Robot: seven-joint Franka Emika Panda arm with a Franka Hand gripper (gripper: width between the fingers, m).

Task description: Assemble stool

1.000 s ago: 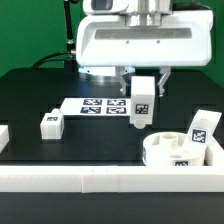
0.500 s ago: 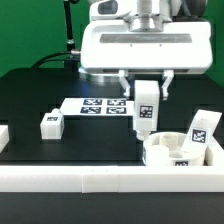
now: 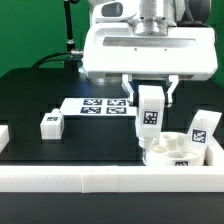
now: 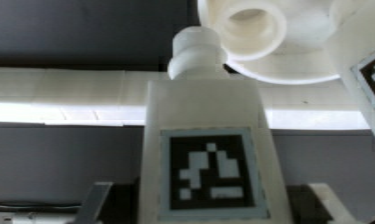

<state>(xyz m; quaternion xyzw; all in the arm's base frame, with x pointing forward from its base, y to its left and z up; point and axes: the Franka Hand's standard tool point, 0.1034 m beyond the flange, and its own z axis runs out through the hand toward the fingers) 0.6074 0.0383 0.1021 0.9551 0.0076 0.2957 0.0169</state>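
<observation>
My gripper [image 3: 150, 98] is shut on a white stool leg [image 3: 150, 119] with a black-and-white tag, held upright; its lower end is just above the round white seat [image 3: 172, 152] at the front right. In the wrist view the leg [image 4: 202, 140] fills the middle, its rounded tip next to a hole in the seat [image 4: 282, 35]. A second leg [image 3: 203, 129] leans at the seat's far right edge. A third leg [image 3: 52, 123] lies on the table at the exterior view's left.
The marker board [image 3: 98, 104] lies flat behind the gripper. A long white border rail [image 3: 90, 180] runs along the table's front edge, with a short white piece [image 3: 4, 135] at the far left.
The gripper has carried the leg toward the exterior view's right and lower, from beside the marker board to just above the seat.
</observation>
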